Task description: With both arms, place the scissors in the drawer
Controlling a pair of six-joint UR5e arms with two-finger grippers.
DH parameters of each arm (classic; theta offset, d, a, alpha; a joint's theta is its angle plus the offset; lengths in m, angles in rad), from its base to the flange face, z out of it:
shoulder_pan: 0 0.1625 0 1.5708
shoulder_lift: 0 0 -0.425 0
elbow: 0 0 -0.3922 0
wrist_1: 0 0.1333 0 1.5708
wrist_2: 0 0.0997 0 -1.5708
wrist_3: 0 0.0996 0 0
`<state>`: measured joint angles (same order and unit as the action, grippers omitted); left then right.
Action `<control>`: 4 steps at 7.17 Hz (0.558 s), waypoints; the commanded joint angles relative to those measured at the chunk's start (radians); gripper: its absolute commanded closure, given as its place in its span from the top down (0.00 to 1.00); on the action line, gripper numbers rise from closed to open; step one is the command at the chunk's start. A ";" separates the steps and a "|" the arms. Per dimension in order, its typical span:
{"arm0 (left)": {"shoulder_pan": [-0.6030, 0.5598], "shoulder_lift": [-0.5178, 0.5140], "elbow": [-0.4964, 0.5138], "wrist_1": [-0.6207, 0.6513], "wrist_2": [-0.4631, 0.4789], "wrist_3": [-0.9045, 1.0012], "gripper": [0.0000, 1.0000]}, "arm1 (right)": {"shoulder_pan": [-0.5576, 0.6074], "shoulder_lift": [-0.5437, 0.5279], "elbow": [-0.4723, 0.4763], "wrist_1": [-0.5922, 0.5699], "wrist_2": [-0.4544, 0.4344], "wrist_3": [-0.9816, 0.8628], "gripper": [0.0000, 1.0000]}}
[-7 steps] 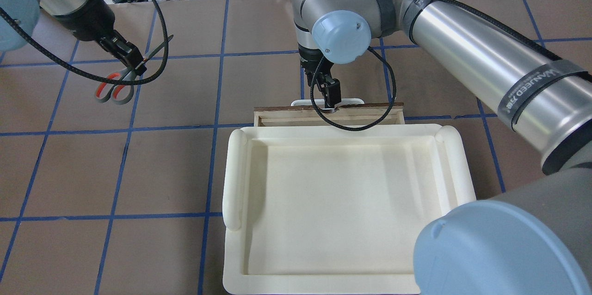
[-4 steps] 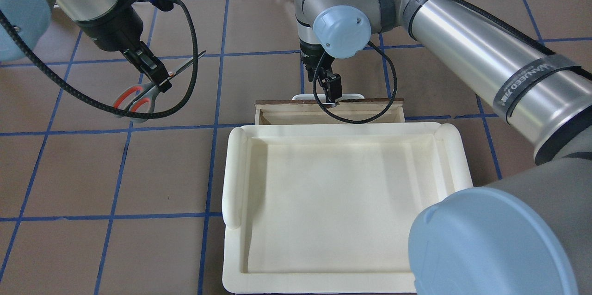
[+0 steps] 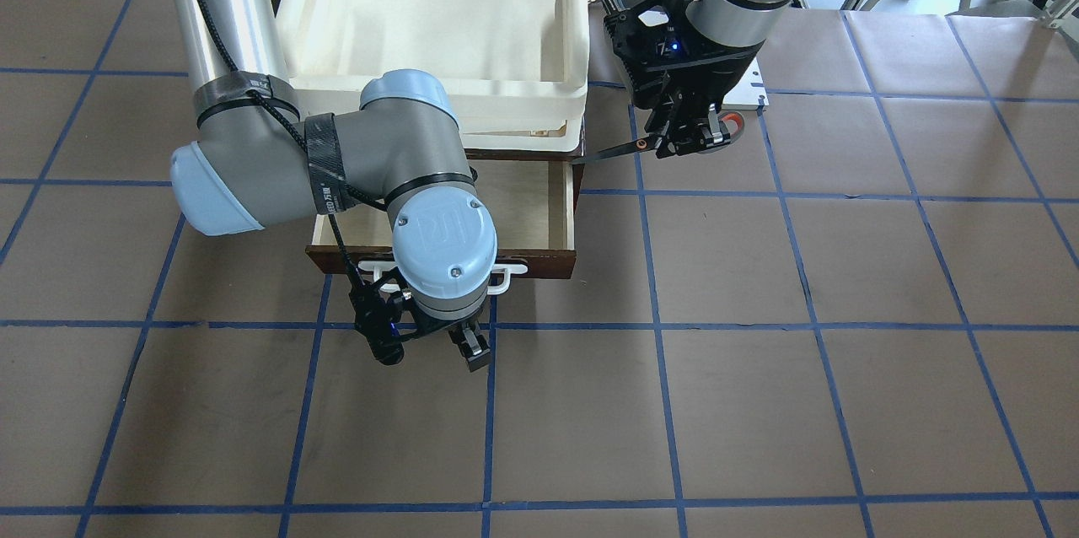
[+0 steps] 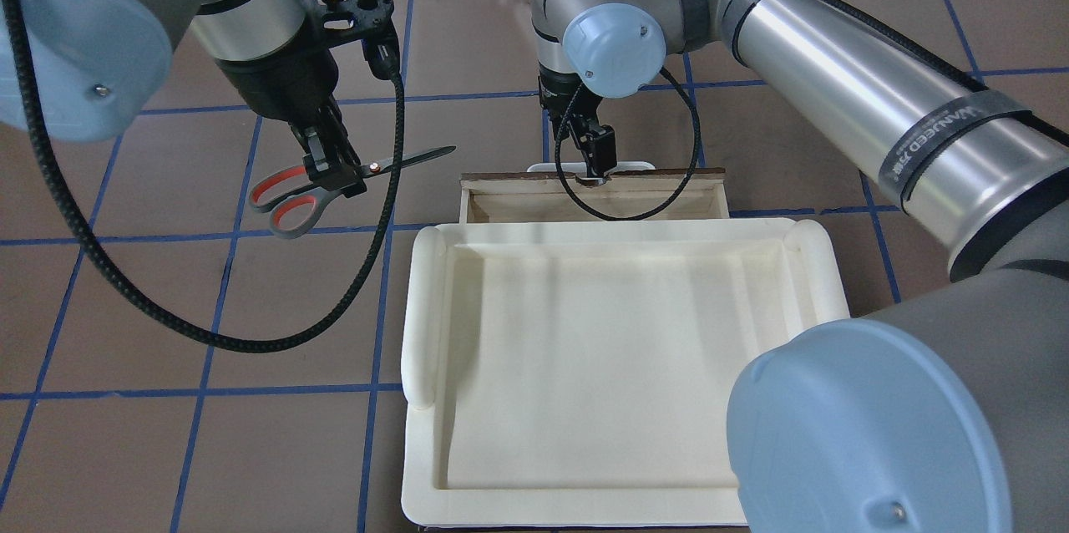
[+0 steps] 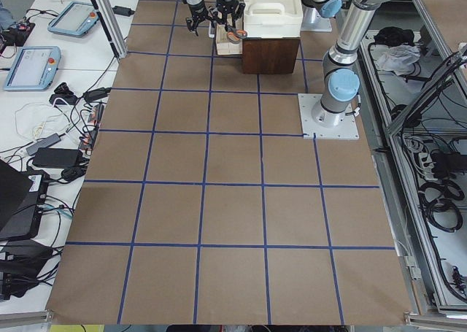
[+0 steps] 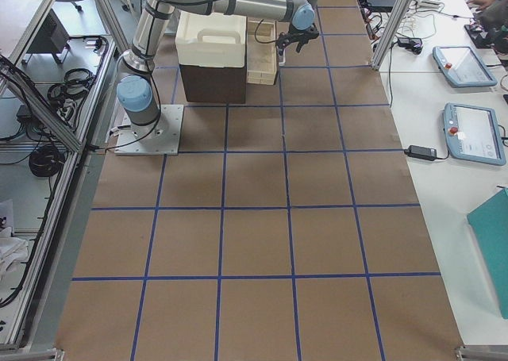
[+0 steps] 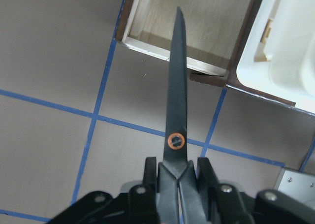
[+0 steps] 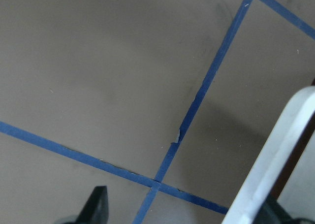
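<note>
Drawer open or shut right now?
Open. The drawer sits pulled out beneath the tray, pale interior exposed and empty.

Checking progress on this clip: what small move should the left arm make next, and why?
Probably carry the scissors sideways until they hang over the drawer. The left pincer grips them near the pivot, and the blade tip only reaches the open drawer's side wall.

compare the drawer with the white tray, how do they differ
The drawer is dark brown wood with a pale interior; the tray is cream plastic. The drawer sits lower and is pulled out; the tray rests above it. The drawer has a white bar handle on its front; the tray has rounded rims. Both are open-topped, with nothing visible inside.
</note>
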<state>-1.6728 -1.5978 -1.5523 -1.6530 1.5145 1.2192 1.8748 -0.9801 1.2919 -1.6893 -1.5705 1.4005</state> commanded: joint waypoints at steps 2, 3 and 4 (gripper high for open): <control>0.001 -0.010 0.004 0.039 0.006 0.210 0.14 | -0.016 0.017 -0.026 -0.003 0.004 -0.028 1.00; 0.005 -0.011 0.006 0.064 0.004 0.233 0.14 | -0.019 0.017 -0.029 -0.003 0.004 -0.029 1.00; 0.005 -0.016 0.004 0.067 0.004 0.235 0.14 | -0.019 0.017 -0.034 -0.003 0.007 -0.029 1.00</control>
<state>-1.6692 -1.6094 -1.5477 -1.5982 1.5190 1.4401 1.8586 -0.9641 1.2646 -1.6921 -1.5657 1.3732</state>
